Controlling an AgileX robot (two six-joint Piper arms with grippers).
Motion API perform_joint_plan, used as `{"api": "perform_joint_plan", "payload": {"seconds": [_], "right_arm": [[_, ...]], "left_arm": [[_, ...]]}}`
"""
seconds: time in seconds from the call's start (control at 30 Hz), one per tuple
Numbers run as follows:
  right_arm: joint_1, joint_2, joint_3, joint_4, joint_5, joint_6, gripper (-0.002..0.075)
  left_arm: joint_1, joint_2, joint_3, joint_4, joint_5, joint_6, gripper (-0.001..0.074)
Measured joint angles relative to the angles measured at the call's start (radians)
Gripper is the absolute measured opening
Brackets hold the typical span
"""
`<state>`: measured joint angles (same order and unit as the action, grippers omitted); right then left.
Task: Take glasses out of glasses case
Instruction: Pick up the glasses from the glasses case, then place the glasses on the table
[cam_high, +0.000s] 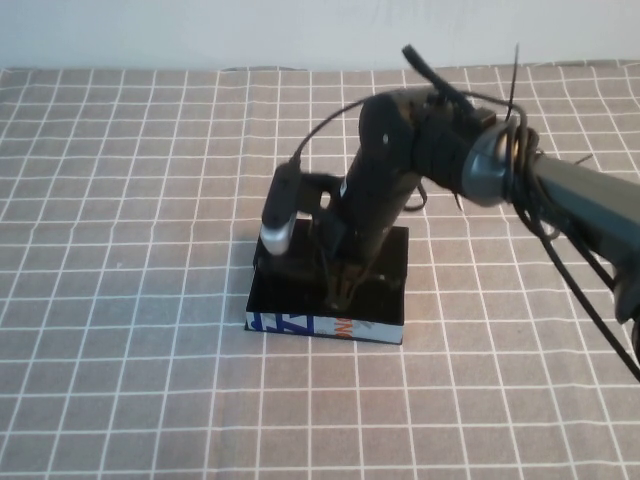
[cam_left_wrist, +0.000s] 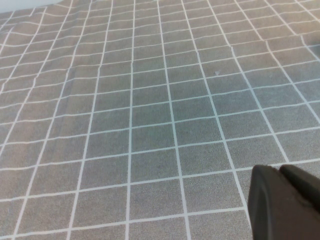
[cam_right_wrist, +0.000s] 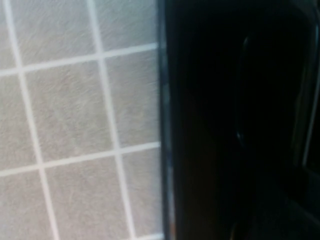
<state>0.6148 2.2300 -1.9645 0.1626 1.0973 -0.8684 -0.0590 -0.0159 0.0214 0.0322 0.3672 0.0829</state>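
Note:
The glasses case lies open in the middle of the table, a black box with a white front side printed in blue and orange. My right gripper reaches straight down into the case, its tips inside the black lining. The right wrist view shows the case's edge and a dark interior with faint curved outlines. The glasses cannot be made out there. My left gripper is out of the high view; its wrist view shows it shut and empty over bare cloth.
A grey tablecloth with a white grid covers the whole table. The right arm and its cables reach in from the right, above the cloth. A white wall runs along the far edge.

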Motion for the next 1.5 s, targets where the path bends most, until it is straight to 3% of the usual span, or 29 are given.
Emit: {"api": "perform_joint_plan", "payload": {"seconds": [0.3, 0.6, 1.03, 1.23, 1.5], "right_arm": [[-0.034, -0.103, -0.104, -0.075, 0.122, 0.305, 0.0053], [-0.167, -0.346, 0.182, -0.061, 0.13, 0.626, 0.0053], [-0.168, -0.712, 0.884, -0.037, -0.286, 1.09, 0.0053], [-0.168, -0.707, 1.028, -0.037, -0.363, 1.305, 0.0053], [-0.168, -0.623, 1.037, -0.048, -0.467, 1.347, 0.0056]], "left_arm": [[0.0, 0.0, 0.0, 0.0, 0.0, 0.0, -0.0004], [0.0, 0.0, 0.0, 0.0, 0.0, 0.0, -0.0004], [0.0, 0.0, 0.0, 0.0, 0.0, 0.0, -0.0004], [0.0, 0.0, 0.0, 0.0, 0.0, 0.0, -0.0004], [0.0, 0.0, 0.0, 0.0, 0.0, 0.0, -0.0005]]}}
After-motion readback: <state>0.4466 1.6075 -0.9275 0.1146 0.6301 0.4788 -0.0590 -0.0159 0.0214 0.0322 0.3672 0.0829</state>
